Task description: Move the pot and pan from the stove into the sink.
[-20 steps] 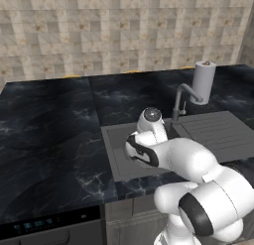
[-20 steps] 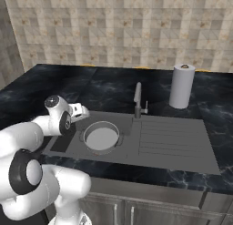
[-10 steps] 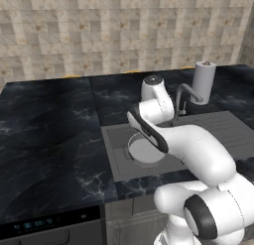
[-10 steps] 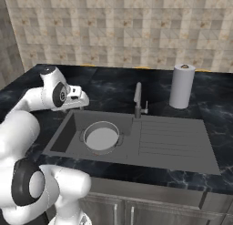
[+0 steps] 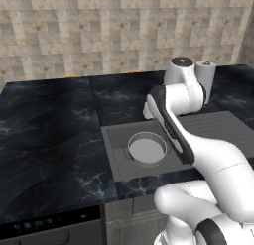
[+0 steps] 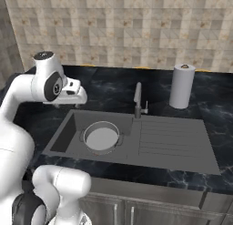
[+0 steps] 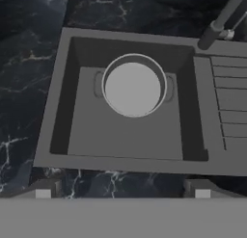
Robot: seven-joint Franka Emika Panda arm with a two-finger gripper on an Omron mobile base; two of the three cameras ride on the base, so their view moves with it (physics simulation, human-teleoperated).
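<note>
The round silver-grey pot (image 5: 146, 149) (image 6: 101, 137) (image 7: 133, 86) stands upright in the left part of the dark grey sink (image 5: 117, 162) (image 6: 67, 133) (image 7: 62, 112), with nothing in it. My gripper (image 7: 123, 191) hangs high above the basin's front edge and looks straight down on the pot. Its two fingertips (image 7: 43, 189) stand far apart with nothing between them, so it is open. In the right base view the white hand (image 6: 72, 94) hovers over the sink's left rim. The pan and the stove are out of view.
A grey curved faucet (image 6: 137, 99) (image 7: 219, 20) rises behind the sink beside the ribbed drainboard (image 6: 170, 137). A paper towel roll (image 6: 181, 86) (image 5: 206, 78) stands at the back right. Dark marble counter (image 5: 49, 135) spreads to the left, and an appliance panel (image 5: 44, 224) sits below it.
The arm has lifted from low in the basin beside the pot to well above the sink. The pot stays where it was. The jaws remain open.
</note>
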